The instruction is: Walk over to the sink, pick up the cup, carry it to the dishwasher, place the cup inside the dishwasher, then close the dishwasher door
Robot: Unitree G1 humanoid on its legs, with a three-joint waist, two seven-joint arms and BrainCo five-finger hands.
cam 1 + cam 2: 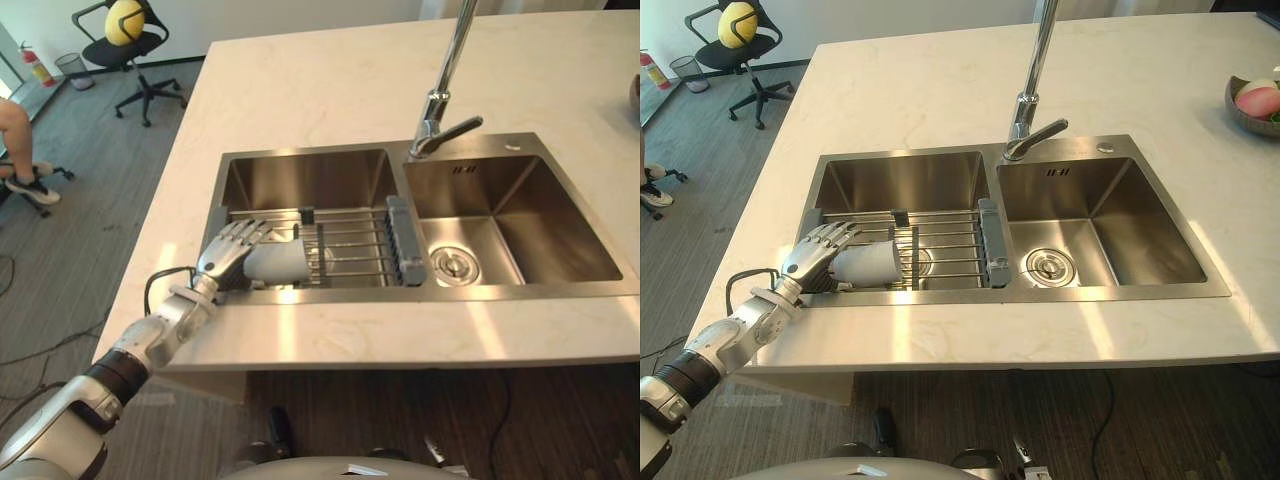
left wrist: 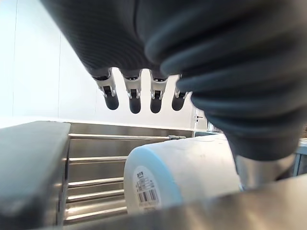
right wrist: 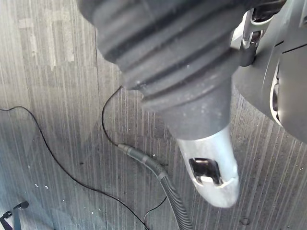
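Observation:
A pale cup lies on its side on the wire rack across the left basin of the steel sink, close to the front wall. My left hand reaches over the sink's front left corner, right at the cup's closed end. In the left wrist view its fingers stretch straight out above the cup with a gap between them, so the hand is open. My right hand hangs low over the dark floor.
The tall faucet rises between the basins, and the right basin has a drain. A bowl of fruit sits at the counter's right edge. An office chair and a seated person's leg are far left.

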